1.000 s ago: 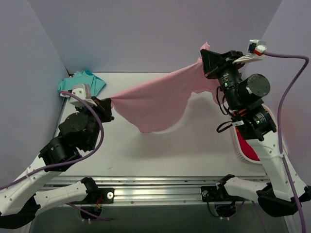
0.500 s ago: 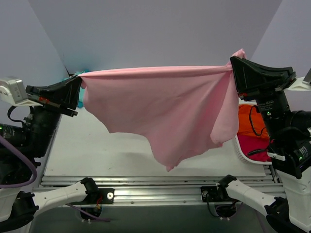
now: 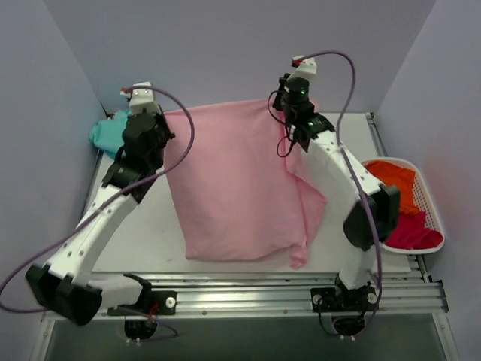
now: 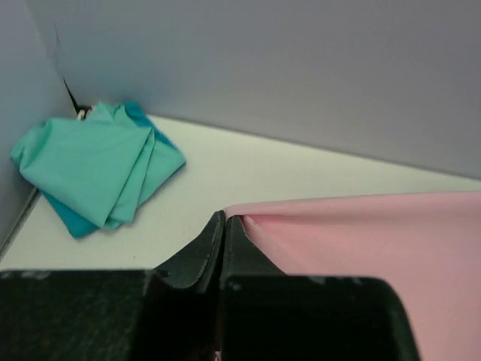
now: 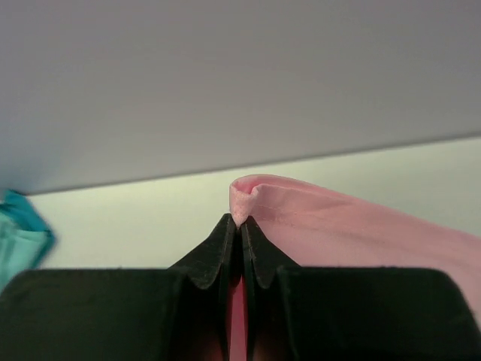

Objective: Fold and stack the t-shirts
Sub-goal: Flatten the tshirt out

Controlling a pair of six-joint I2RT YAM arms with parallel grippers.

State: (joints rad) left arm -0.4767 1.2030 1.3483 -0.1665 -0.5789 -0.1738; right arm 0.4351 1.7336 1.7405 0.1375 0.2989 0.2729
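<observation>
The light pink t-shirt (image 3: 233, 188) hangs spread over the middle of the table, its far edge at the back wall. My left gripper (image 3: 161, 116) is shut on its far left corner, seen in the left wrist view (image 4: 225, 216) with pink cloth (image 4: 376, 241) running right. My right gripper (image 3: 285, 105) is shut on its far right corner, pinched in the right wrist view (image 5: 240, 219). The folded teal t-shirt (image 3: 109, 134) lies in the back left corner and shows in the left wrist view (image 4: 90, 173). Orange (image 3: 394, 180) and magenta (image 3: 409, 229) shirts lie in a basket.
A white basket (image 3: 436, 218) stands at the table's right edge. Grey walls close the back and both sides. A metal rail (image 3: 240, 289) runs along the near edge. Both arms reach far back over the table.
Both grippers have swung toward the back of the table, the right one also dropping. The pink shirt went from hanging stretched in the air to draping down over the table.
</observation>
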